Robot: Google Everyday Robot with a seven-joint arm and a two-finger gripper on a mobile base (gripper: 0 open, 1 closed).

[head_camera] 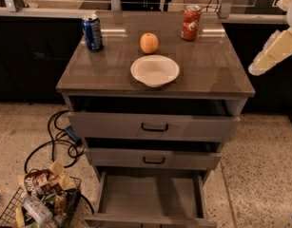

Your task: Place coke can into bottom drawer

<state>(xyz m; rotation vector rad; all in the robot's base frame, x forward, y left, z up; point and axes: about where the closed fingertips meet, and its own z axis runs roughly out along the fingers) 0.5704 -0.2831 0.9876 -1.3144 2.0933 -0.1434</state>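
The red coke can (190,23) stands upright at the back right of the cabinet top (209,65). The bottom drawer (150,196) is pulled out below the two upper drawers, and its plain grey interior holds nothing. My gripper (268,55) shows only as a cream-coloured part at the right edge. It hangs in the air to the right of the cabinet, well apart from the can and lower in the picture.
A blue soda can (92,32) stands at the back left, an orange (149,42) at the back middle, and a white bowl (154,70) in the centre. The two upper drawers (154,126) stand slightly open. A wire basket of snacks (41,201) and black cables (60,139) lie on the floor at left.
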